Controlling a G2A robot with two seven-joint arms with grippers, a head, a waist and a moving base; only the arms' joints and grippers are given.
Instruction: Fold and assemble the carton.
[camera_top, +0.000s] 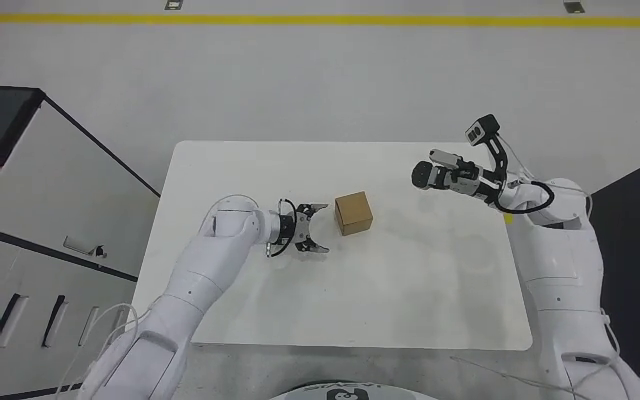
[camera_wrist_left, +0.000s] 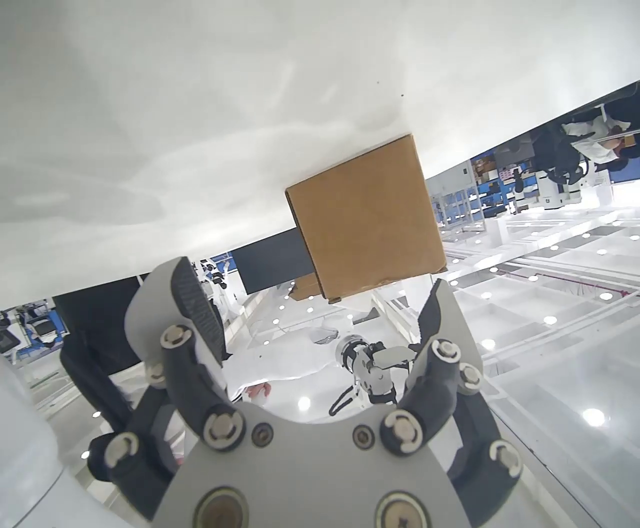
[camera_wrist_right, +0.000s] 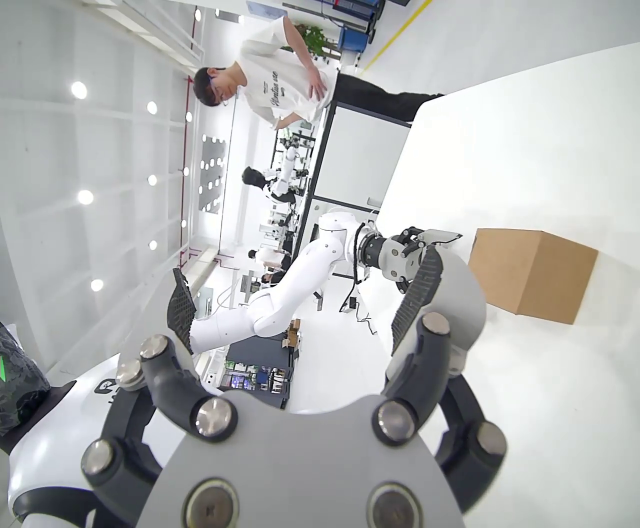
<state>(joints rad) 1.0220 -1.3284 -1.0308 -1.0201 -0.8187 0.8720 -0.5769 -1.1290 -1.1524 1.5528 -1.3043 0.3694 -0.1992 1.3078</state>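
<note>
Top view: the carton (camera_top: 353, 213) is sitting mid-counter (camera_top: 430, 300), with the left claw (camera_top: 318, 228) gaping apart just beside it. Left wrist view: the carton is lying just beyond the spread fingers (camera_wrist_left: 192, 295). Right wrist view: the right claw (camera_wrist_right: 306, 262) is hanging apart, well off.

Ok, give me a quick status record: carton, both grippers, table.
carton: brown box, closed on every face in view, standing near the table's middle
left gripper: open, pointed at the carton, close beside it, not touching
right gripper: open, holding nothing, farther off on the carton's other side
table: white, bears the carton
</note>
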